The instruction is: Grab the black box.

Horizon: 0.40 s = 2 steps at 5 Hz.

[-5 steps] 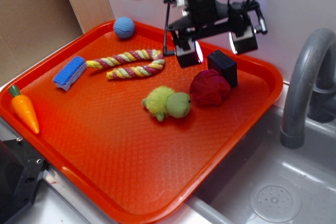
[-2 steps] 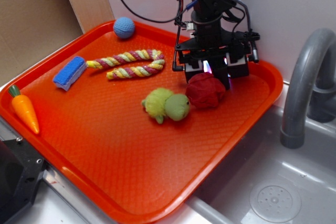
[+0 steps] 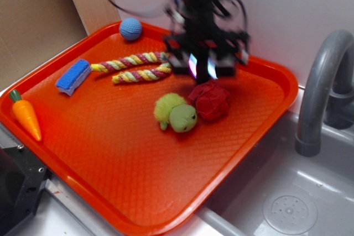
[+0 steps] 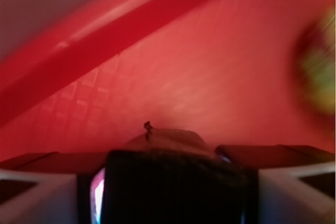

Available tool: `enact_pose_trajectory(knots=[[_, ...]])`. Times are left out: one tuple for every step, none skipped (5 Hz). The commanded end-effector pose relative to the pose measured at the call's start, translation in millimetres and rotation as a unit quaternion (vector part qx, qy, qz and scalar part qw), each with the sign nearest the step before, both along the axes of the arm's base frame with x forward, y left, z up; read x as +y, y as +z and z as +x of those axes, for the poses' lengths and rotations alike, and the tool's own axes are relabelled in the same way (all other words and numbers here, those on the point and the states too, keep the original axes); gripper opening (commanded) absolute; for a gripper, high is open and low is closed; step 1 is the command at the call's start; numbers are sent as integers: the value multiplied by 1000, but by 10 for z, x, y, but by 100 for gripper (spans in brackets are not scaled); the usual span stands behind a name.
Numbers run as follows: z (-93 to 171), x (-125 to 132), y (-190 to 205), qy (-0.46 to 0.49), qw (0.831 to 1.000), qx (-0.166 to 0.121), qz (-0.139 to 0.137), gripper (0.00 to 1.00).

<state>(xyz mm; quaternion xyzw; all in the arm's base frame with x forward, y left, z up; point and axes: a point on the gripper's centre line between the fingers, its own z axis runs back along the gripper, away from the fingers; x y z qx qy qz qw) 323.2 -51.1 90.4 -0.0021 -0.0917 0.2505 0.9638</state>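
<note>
Matte black box [image 4: 173, 187] sits clamped between the white fingers [image 4: 39, 198].

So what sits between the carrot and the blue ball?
In the exterior view, the blue scrub brush lies between the carrot and the blue ball.

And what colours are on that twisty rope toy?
The rope toy is yellow and dark pink, twisted in stripes, seen best in the exterior view.
</note>
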Motion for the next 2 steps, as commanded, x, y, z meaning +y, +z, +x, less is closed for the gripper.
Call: enact_pose_trajectory(knots=[[-462,735,1144,-214,975,-31,-45,0],[-742,746,1642,-266,962,-6,-64,0]])
